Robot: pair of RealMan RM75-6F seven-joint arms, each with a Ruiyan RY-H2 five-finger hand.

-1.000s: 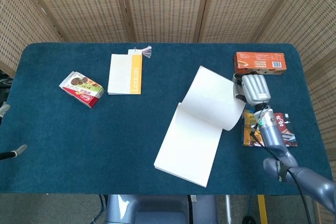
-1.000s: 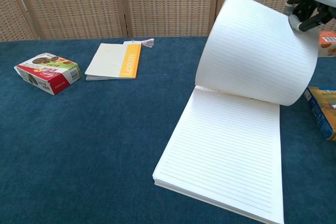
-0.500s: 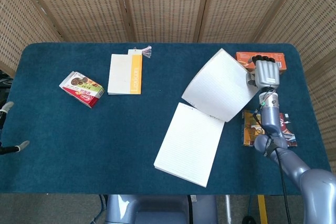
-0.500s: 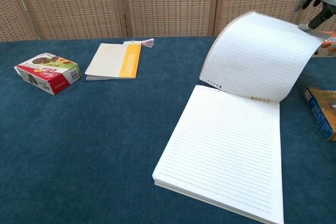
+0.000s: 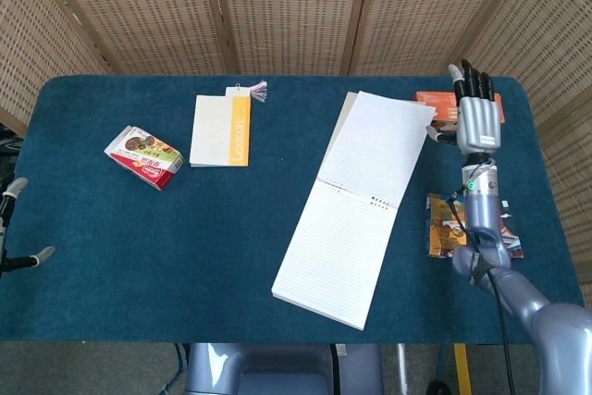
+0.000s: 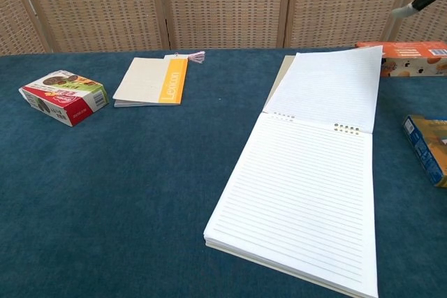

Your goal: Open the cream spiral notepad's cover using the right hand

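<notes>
The cream spiral notepad (image 5: 338,252) lies open and flat right of the table's middle, lined page up (image 6: 307,200). Its flipped-back sheet (image 5: 377,147) rests beyond the binding with its far right corner still raised, and a strip of the cream cover (image 6: 284,73) peeks out beneath it on the left. My right hand (image 5: 475,121) hovers just right of that sheet's far corner, over the orange box, fingers straight and apart, holding nothing. The chest view catches only a fingertip (image 6: 424,1) of it at the top right. At the head view's left edge, two grey tips of my left hand (image 5: 35,255) show.
An orange box (image 5: 435,106) stands at the back right, also seen in the chest view (image 6: 408,57). Snack packets (image 5: 444,227) lie right of the notepad. A grey-and-orange notebook (image 5: 222,129) and a red snack box (image 5: 143,156) sit at the left.
My right hand let go of the lifted sheet and drew back and up, fingers straightening. The sheet swung over and dropped behind the binding, its far right corner still raised.
</notes>
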